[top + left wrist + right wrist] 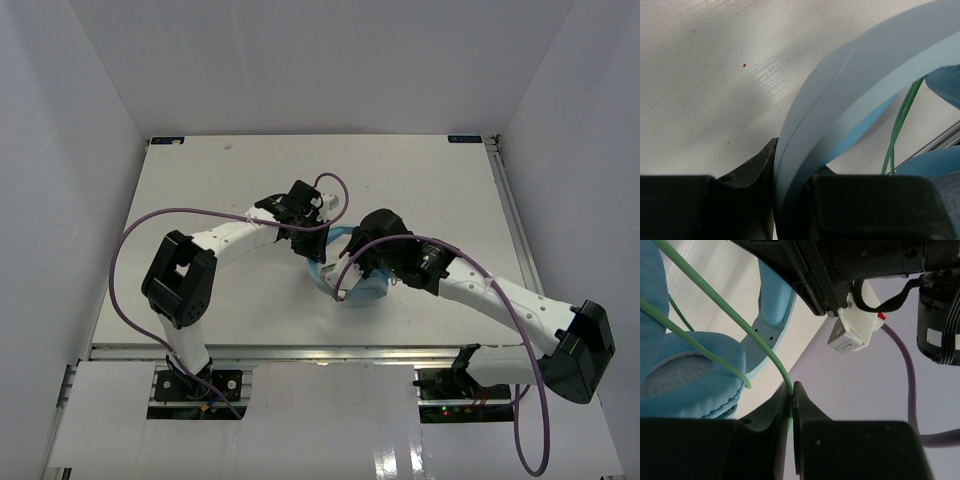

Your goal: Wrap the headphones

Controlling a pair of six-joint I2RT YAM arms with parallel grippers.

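The light blue headphones [360, 290] lie at the table's middle, mostly hidden under both arms. My left gripper [303, 243] is shut on the curved headband [840, 105], which runs up and right from between its jaws. My right gripper [362, 262] is shut on the thin green cable [740, 322], pinched at the fingertips. In the right wrist view the cable runs up and left across a padded ear cup [690, 370], with a second strand looping over it. Green cable strands also show in the left wrist view [900, 122] beside an ear cup [947, 82].
Thick purple robot cables [130, 240] loop from both arms over the white table [200, 180]. White walls close in the back and both sides. A metal rail [300, 352] runs along the near edge. The left arm's wrist [850, 270] hangs close beside my right gripper.
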